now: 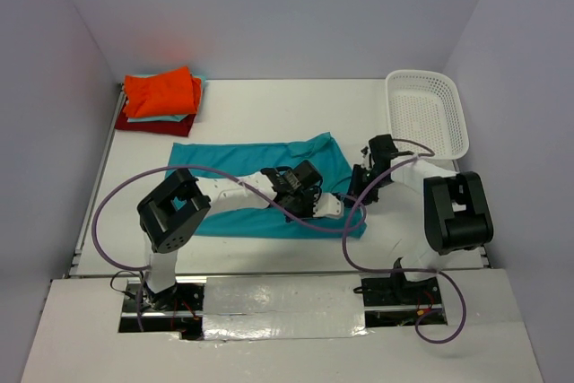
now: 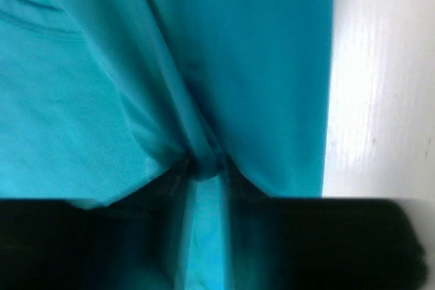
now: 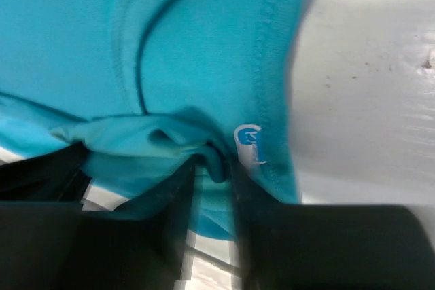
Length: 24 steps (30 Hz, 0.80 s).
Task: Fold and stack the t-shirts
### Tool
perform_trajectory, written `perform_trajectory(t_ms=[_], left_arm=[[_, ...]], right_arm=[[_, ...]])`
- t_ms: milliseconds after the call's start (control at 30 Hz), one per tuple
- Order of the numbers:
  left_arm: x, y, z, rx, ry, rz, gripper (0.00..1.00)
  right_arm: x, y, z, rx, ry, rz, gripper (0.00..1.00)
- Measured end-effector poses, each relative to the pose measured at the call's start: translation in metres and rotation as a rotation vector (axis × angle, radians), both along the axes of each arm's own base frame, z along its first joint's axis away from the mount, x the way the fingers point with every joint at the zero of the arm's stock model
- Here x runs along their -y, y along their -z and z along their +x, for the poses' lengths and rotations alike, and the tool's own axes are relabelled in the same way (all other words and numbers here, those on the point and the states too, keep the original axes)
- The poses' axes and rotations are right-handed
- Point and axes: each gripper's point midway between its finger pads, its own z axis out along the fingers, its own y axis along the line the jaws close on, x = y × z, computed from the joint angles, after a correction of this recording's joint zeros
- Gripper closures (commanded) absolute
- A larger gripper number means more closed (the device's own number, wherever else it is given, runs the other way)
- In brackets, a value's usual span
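Top external. T-shirts, count four.
- Three lie folded in one pile at 10 o'clock on the table point(image 1: 269, 105): orange shirt point(image 1: 161, 91) on top, mint-aqua shirt point(image 1: 148, 118) showing as a thin edge beneath it, dark red shirt point(image 1: 148, 126) at the bottom.
- One, the teal-blue shirt point(image 1: 233, 163), lies spread flat at the centre, wider than deep.
- Basket point(image 1: 421, 74), count one, white mesh, at 2 o'clock; nothing can be seen in it.
- Arms, count two. Both reach over the shirt's 3 o'clock end. The left gripper point(image 1: 314, 195) is on the cloth, and the right gripper point(image 1: 359, 184) is at its right edge.

Left wrist. Left gripper nearly closed, with a raised ridge of teal cloth pinched between the jaws at 6 o'clock. The shirt's straight edge runs down at 3 o'clock, with bare table beyond it.

Right wrist. Right gripper nearly closed on a bunched fold of teal cloth beside the collar seam. A small white label point(image 3: 248, 139) sits just at 3 o'clock of the pinch.

Step in hand, judged: folding of the fourth and last shirt, with both grips taken at one end. The next move likely calls for opening both grippers further to let go of the cloth. After further folds the shirt goes onto the pile.
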Motion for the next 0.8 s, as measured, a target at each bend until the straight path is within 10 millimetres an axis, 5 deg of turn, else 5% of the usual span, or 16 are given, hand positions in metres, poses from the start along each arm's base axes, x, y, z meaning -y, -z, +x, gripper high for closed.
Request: perform_trajectory(t_ms=[200, 233, 267, 400, 467, 500, 567, 600, 633, 700, 800], left_arm=[[-0.012, -0.001, -0.007, -0.041, 0.004, 0.054, 0.4], [-0.013, -0.006, -0.006, -0.046, 0.002, 0.06, 0.33], [-0.015, -0.013, -0.004, -0.048, -0.005, 0.063, 0.05], [-0.025, -0.068, 0.018, -0.003, -0.044, 0.013, 0.0], [-0.036, -0.104, 0.029, 0.028, -0.075, -0.045, 0.01], [-0.044, -0.123, 0.034, 0.036, -0.096, -0.082, 0.04], [-0.069, -0.157, 0.049, 0.031, -0.176, -0.168, 0.4], [-0.085, -0.169, 0.06, 0.026, -0.235, -0.206, 0.57], [-0.108, -0.18, 0.077, 0.03, -0.313, -0.242, 0.87], [-0.163, -0.189, 0.114, 0.052, -0.51, -0.271, 0.99], [-0.257, -0.179, 0.156, 0.051, -0.835, -0.283, 0.78]], right_arm=[[0.001, -0.002, 0.005, -0.009, 0.004, -0.007, 0.45], [0.004, -0.004, 0.006, -0.005, 0.008, -0.025, 0.44], [0.006, -0.007, 0.008, 0.001, 0.011, -0.039, 0.44], [0.017, -0.046, 0.032, 0.095, 0.025, -0.11, 0.47], [0.019, -0.075, 0.055, 0.182, 0.033, -0.125, 0.57], [0.018, -0.092, 0.069, 0.235, 0.034, -0.128, 0.63], [0.016, -0.12, 0.093, 0.329, 0.033, -0.127, 0.76], [0.014, -0.13, 0.1, 0.36, 0.035, -0.122, 0.76], [0.012, -0.138, 0.108, 0.376, 0.033, -0.119, 0.68], [0.004, -0.147, 0.129, 0.405, 0.02, -0.112, 0.55], [-0.013, -0.138, 0.158, 0.395, -0.008, -0.107, 0.46]])
